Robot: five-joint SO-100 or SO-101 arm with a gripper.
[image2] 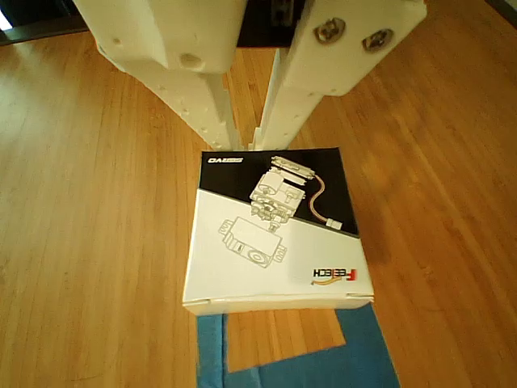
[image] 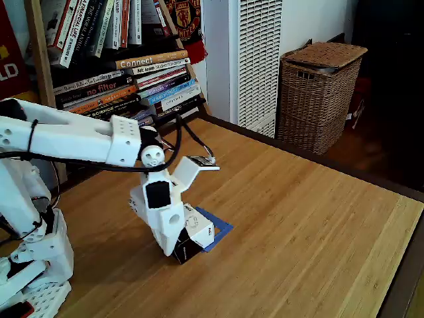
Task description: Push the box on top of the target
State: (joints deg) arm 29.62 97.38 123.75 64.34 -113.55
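The box (image2: 275,242) is a black-and-white cardboard cube with line drawings of a servo on its top. It sits on the wooden table, and its lower edge in the other view covers the far side of the target (image2: 367,360), a square of blue tape with wood in its middle. My white gripper (image2: 246,144) comes down from the top of that view. Its fingers are shut with nothing between them, and the tips rest against the box's far edge. In the fixed view the gripper (image: 173,248) stands to the left of the box (image: 197,232), and a corner of the target (image: 218,228) shows to the box's right.
The wooden table (image: 298,218) stretches to the right, with its edge close to the lower right corner. A bookshelf (image: 126,59) stands behind the arm. A wicker basket (image: 318,93) and a white radiator (image: 255,59) stand beyond the table's far edge.
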